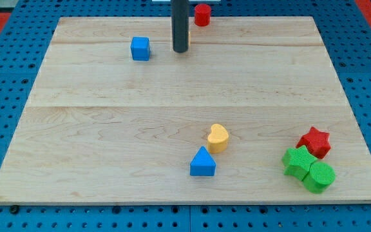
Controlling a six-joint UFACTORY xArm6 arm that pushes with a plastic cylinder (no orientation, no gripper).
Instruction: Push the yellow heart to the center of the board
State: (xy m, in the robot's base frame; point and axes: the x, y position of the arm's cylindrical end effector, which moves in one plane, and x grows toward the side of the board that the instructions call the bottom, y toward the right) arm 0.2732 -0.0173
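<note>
The yellow heart (218,137) lies on the wooden board (108,129), right of middle and toward the view's bottom. A blue triangle (202,162) sits just below-left of it, close but apart. My tip (180,50) is the end of the dark rod near the view's top, far above the yellow heart. It stands between a blue cube (140,48) on its left and a red cylinder (202,14) up to its right. A sliver of something orange shows at the rod's right edge, mostly hidden.
At the view's bottom right a red star (315,142), a green star (299,161) and a green cylinder (319,176) sit clustered together near the board's edge. Blue pegboard surrounds the board.
</note>
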